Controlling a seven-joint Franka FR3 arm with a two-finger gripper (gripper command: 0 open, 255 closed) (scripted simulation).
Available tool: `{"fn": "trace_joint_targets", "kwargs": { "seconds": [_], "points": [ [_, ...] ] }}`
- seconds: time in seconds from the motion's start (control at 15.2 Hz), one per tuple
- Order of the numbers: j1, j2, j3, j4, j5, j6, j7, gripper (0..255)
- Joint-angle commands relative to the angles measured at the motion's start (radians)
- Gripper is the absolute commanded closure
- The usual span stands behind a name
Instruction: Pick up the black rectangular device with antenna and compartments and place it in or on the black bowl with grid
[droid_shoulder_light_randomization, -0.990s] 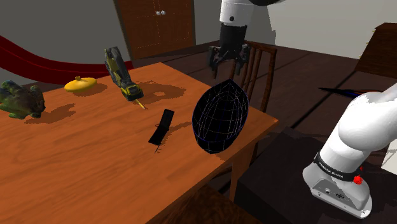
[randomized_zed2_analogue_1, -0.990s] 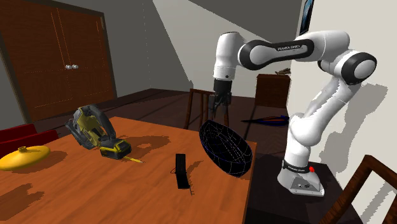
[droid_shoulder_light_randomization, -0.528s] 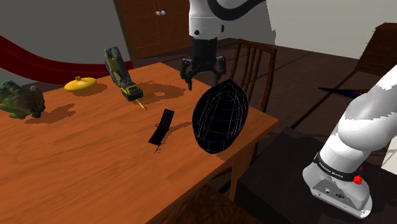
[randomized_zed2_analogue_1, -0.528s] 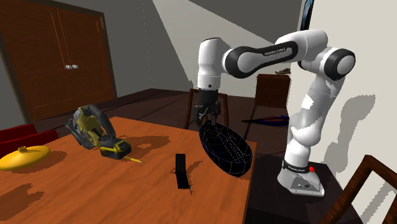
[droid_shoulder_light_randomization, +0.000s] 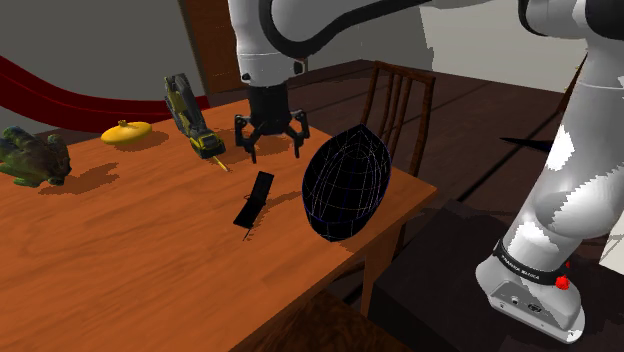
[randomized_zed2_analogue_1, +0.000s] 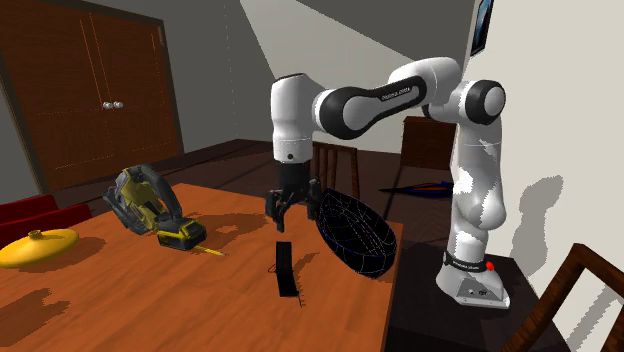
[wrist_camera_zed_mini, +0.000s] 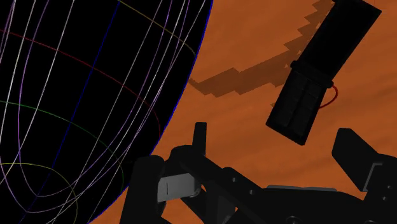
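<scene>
The black rectangular device (droid_shoulder_light_randomization: 254, 198) (randomized_zed2_analogue_1: 285, 267) lies flat on the wooden table (droid_shoulder_light_randomization: 120, 260), a thin antenna wire sticking out at its near end. The black bowl with coloured grid lines (droid_shoulder_light_randomization: 345, 183) (randomized_zed2_analogue_1: 355, 235) stands tilted at the table's edge, to the shoulder view's right of the device. My gripper (droid_shoulder_light_randomization: 270, 151) (randomized_zed2_analogue_1: 290, 207) hangs open and empty above the table, just beyond the device's far end and beside the bowl. In the wrist view the device (wrist_camera_zed_mini: 321, 70) lies ahead of the gripper (wrist_camera_zed_mini: 254, 172), and the bowl (wrist_camera_zed_mini: 83, 95) is off to one side.
A yellow and grey circular saw (droid_shoulder_light_randomization: 190, 115) (randomized_zed2_analogue_1: 150, 208), a yellow dish (droid_shoulder_light_randomization: 125, 131) (randomized_zed2_analogue_1: 38, 246) and a green-brown object (droid_shoulder_light_randomization: 30, 157) sit farther along the table. A wooden chair (droid_shoulder_light_randomization: 400, 100) stands behind the bowl. Brown cabinet doors (randomized_zed2_analogue_1: 100, 90) are at the back.
The arm has swung from above the chair and bowl toward the shoulder view's left and come down over the table near the device. The fingers stayed open.
</scene>
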Motion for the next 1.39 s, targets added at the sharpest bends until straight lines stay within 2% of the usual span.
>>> {"fn": "trace_joint_targets", "kwargs": {
  "seconds": [0.0, 0.2, 0.73, 1.19, 1.25, 1.32],
  "points": [
    [0.038, 0.097, 0.007, 0.082, -0.049, -0.015, 0.076, 0],
    [0.106, 0.232, -0.002, 0.221, -0.109, -0.053, 0.159, 0],
    [0.102, 0.237, -0.007, 0.124, -0.114, 0.047, 0.164, 0],
    [0.102, 0.237, -0.007, 0.125, -0.114, 0.046, 0.164, 0],
    [0.102, 0.237, -0.007, 0.125, -0.114, 0.046, 0.164, 255],
    [0.102, 0.237, -0.007, 0.125, -0.114, 0.046, 0.164, 255]
  ]
}}
